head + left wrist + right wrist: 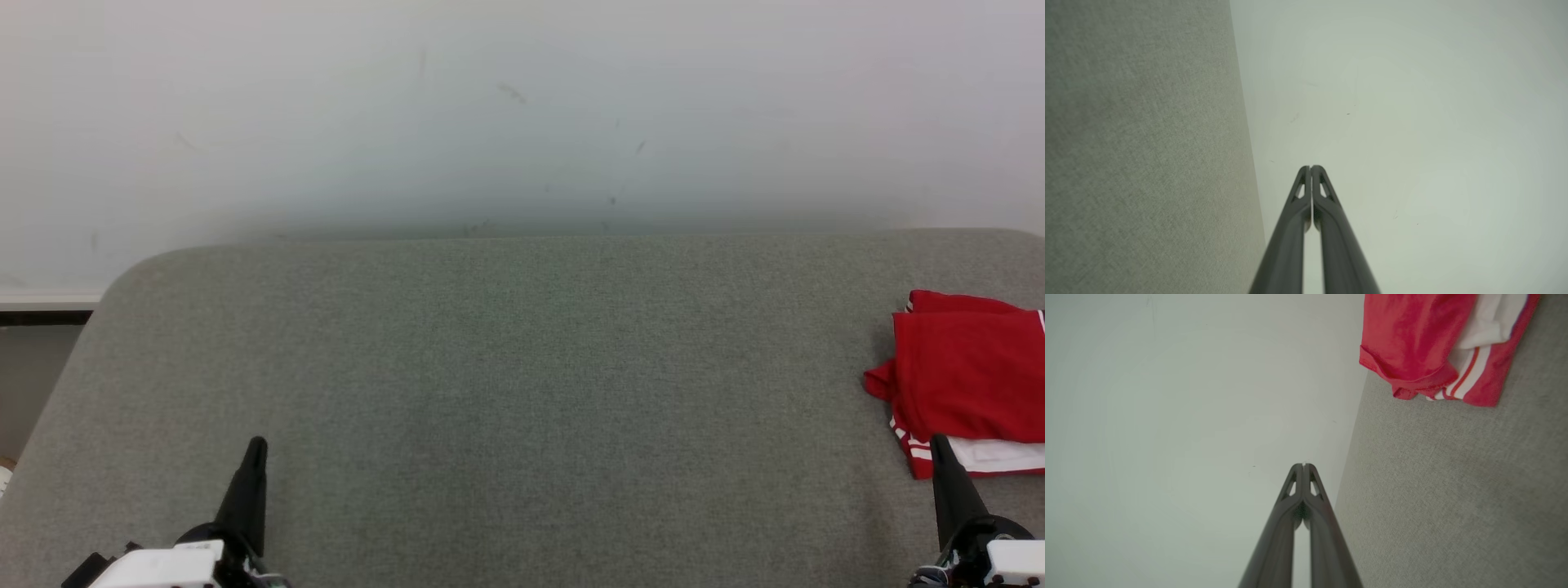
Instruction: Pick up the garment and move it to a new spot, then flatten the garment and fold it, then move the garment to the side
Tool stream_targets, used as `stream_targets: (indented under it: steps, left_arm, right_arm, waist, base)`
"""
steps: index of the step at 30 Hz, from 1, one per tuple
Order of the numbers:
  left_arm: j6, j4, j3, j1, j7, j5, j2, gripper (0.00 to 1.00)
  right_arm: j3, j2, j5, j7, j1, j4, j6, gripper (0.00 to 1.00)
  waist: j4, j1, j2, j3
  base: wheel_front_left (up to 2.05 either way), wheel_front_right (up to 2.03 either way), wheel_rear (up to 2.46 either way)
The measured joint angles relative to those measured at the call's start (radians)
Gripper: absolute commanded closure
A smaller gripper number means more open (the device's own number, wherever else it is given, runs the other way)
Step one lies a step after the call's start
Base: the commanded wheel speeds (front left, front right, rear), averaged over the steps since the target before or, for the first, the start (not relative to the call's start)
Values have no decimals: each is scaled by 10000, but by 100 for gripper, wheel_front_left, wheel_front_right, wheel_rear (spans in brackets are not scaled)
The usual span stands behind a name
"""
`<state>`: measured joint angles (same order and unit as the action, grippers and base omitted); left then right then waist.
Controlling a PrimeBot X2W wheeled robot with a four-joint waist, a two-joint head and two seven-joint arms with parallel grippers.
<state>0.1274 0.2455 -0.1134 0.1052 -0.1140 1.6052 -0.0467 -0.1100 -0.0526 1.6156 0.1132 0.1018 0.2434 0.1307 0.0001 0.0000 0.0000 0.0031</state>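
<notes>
The garment (963, 376) is red with white stripes and a white part, lying folded at the far right of the grey padded table (522, 392), cut off by the head view's right edge. In the right wrist view the garment (1425, 339) sits at the upper right. My right gripper (940, 445) stands shut just in front of the garment's near corner, and whether it touches the cloth is unclear. Its fingertips (1304, 466) meet with nothing between them. My left gripper (256, 447) is shut and holds nothing at the lower left, far from the garment, its fingertips (1310, 168) pressed together.
A pale wall (522, 114) rises behind the table's far edge. The table's rounded far left corner (135, 273) drops off to a white ledge (49, 300) and darker floor at the left.
</notes>
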Motion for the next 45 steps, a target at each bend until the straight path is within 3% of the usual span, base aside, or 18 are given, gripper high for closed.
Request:
stream_targets:
  steps: [45]
  left_arm:
    - [0, 0, 0, 1, 0, 0, 0, 100]
  right_arm:
    - [-21, 19, 0, 2, 1, 0, 0, 100]
  waist:
    - [-1, 0, 0, 0]
  base:
    - [0, 0, 0]
